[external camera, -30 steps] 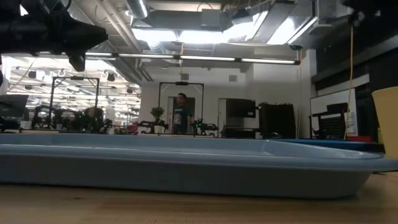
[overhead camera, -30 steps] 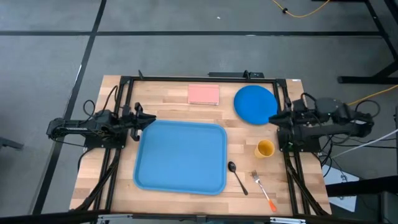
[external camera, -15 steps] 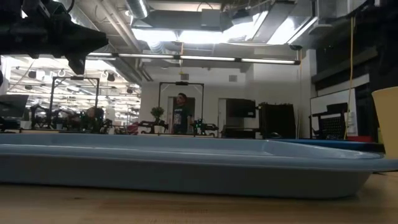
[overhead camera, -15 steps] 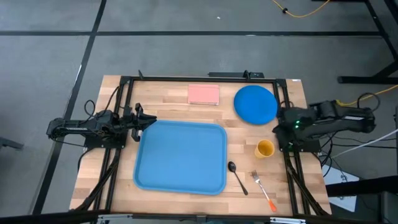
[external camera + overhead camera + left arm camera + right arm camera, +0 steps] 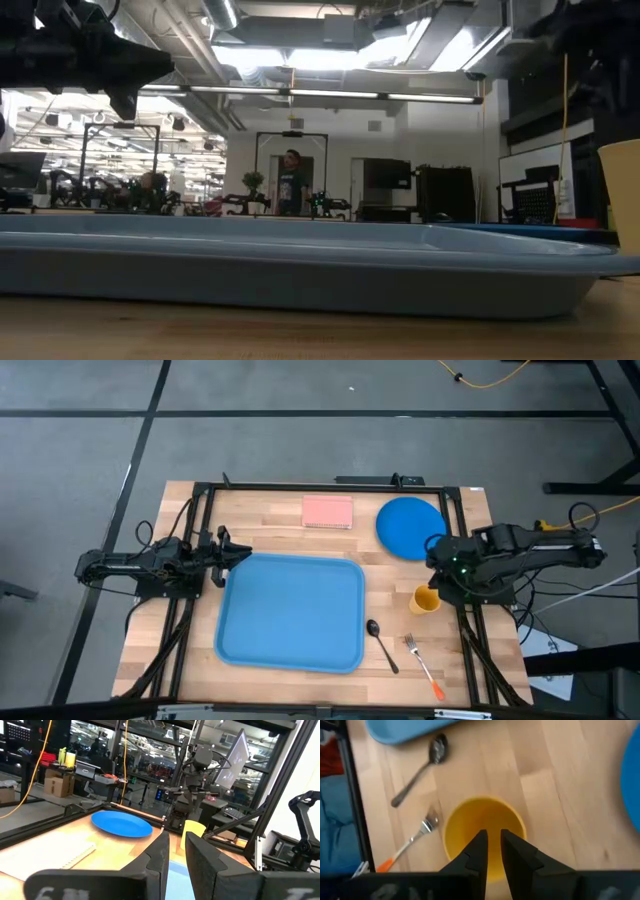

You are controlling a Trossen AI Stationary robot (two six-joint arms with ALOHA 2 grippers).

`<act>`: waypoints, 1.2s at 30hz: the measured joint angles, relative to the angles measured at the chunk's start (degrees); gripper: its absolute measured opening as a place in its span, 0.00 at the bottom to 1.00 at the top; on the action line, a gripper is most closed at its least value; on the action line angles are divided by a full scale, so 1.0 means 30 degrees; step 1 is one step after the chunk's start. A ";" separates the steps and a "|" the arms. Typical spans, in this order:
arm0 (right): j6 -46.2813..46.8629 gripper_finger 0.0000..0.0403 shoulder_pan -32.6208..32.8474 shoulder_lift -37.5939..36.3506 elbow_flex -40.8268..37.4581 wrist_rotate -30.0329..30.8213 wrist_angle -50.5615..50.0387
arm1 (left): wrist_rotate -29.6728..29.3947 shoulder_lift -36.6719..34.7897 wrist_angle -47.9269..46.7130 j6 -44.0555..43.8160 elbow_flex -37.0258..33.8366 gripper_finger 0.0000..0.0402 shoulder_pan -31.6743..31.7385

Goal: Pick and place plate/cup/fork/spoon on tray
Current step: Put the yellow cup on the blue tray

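The light-blue tray lies at the table's middle. The blue plate lies flat at the far right. The yellow cup stands upright to the right of the tray; it also shows in the right wrist view. The dark spoon and the orange-handled fork lie near the front right. My right gripper is above the cup, pointing down, partly open and empty. My left gripper waits off the tray's far left corner.
A pink pad lies at the far edge, left of the plate. A black frame runs around the table's far edge and sides. Bare wood lies between the tray and the cup.
My right gripper has swung from beside the plate toward the table's near edge and tipped down, and now stands over the cup. The cup, plate, spoon and fork have stayed where they were.
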 joint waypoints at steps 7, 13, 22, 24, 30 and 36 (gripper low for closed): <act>-0.0700 0.14 0.0000 0.0862 0.0000 -0.1588 0.0954 | -0.0073 0.0000 0.0000 -0.0255 0.0000 0.14 0.0000; -0.2529 0.14 0.0000 0.1539 0.0000 -0.2176 0.1043 | -0.0073 0.0000 -0.0058 -0.0246 0.0000 0.14 0.0000; -0.2988 0.14 0.0000 0.2403 0.0000 -0.2176 0.1203 | -0.0073 0.0000 -0.0328 0.0351 0.0000 0.14 0.0000; -0.2949 0.14 0.0000 0.2559 0.0000 -0.2176 0.1378 | -0.0066 0.0000 -0.0321 0.0379 0.0000 0.14 0.0000; -0.3013 0.14 0.0000 0.2885 0.0000 -0.2162 0.1460 | -0.0066 0.0000 -0.0299 0.0410 0.0000 0.14 0.0000; -0.4234 0.14 0.0000 0.2866 -0.0007 -0.2088 0.0952 | -0.0066 0.0000 -0.0291 0.0410 0.0000 0.14 0.0000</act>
